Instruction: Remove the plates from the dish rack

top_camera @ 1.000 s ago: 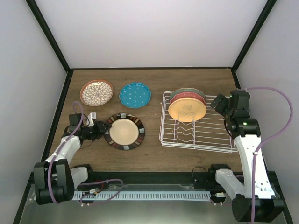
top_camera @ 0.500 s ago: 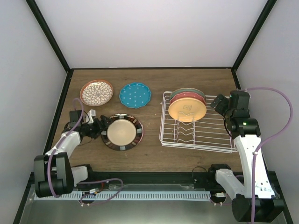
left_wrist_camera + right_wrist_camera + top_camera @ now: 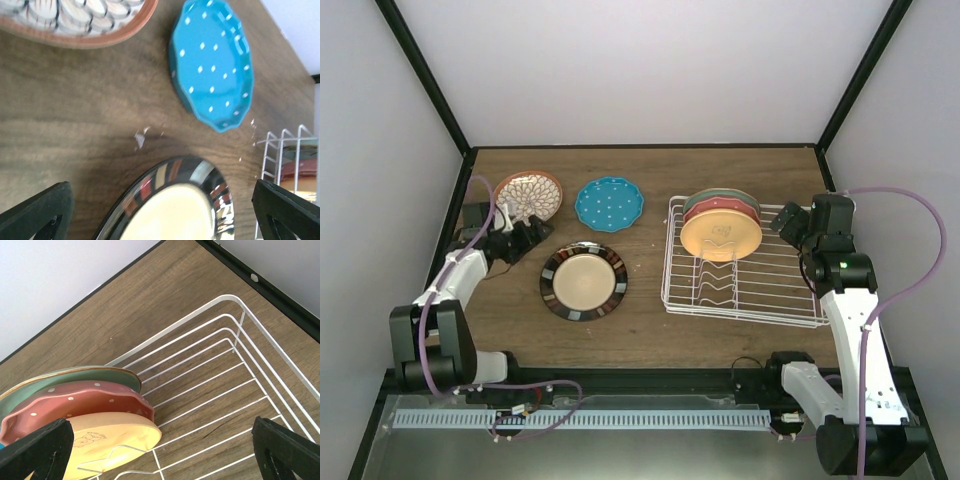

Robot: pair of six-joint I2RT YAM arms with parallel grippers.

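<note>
The white wire dish rack (image 3: 770, 285) sits right of centre and holds three upright plates: a pale green one (image 3: 720, 196) at the back, a red-pink dotted one (image 3: 722, 208), and a peach one (image 3: 720, 237) in front. Three plates lie flat on the table: petal-patterned (image 3: 532, 195), teal dotted (image 3: 609, 203) and tan dark-rimmed (image 3: 584, 282). My left gripper (image 3: 525, 232) is open and empty, between the petal plate and the tan plate (image 3: 170, 212). My right gripper (image 3: 788, 220) hangs open at the rack's right rear corner, its fingers (image 3: 40, 450) apart above the rack floor (image 3: 225, 370).
Black frame rails border the table at the back and on both sides. The teal plate (image 3: 212, 60) lies close to the rack's left edge (image 3: 280, 150). Bare wood shows in front of the tan plate and the rack.
My left gripper opened and let go of the tan dark-rimmed plate, which now lies flat. The gripper then drew back and left towards the petal plate. The right arm stayed still.
</note>
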